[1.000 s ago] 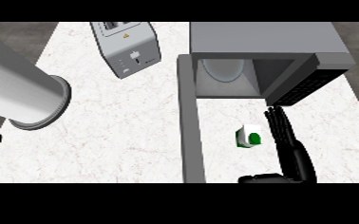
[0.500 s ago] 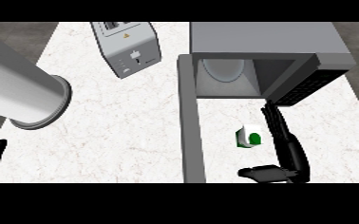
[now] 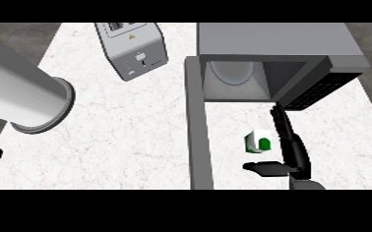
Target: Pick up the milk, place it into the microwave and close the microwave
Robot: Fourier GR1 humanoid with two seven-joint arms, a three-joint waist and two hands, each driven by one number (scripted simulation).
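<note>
The milk (image 3: 258, 142) is a small white carton with a green mark, standing on the counter in front of the open microwave (image 3: 276, 49). My right hand (image 3: 292, 150) comes in from the lower edge just right of the carton. Its fingers (image 3: 282, 125) are straight and point toward the microwave's cavity, and the thumb (image 3: 265, 168) sticks out left, below the carton. The hand is open, and I cannot tell whether it touches the milk. Of my left hand only a dark sliver (image 3: 1, 152) shows at the left edge.
The microwave's door (image 3: 198, 128) stands swung open as a long grey bar left of the milk. A round plate (image 3: 232, 72) lies inside the cavity. A grey toaster (image 3: 134, 49) stands at the back. A thick grey cylinder fills the left side.
My right hand has crept forward toward the microwave, and its thumb has risen closer under the milk. The carton has not moved.
</note>
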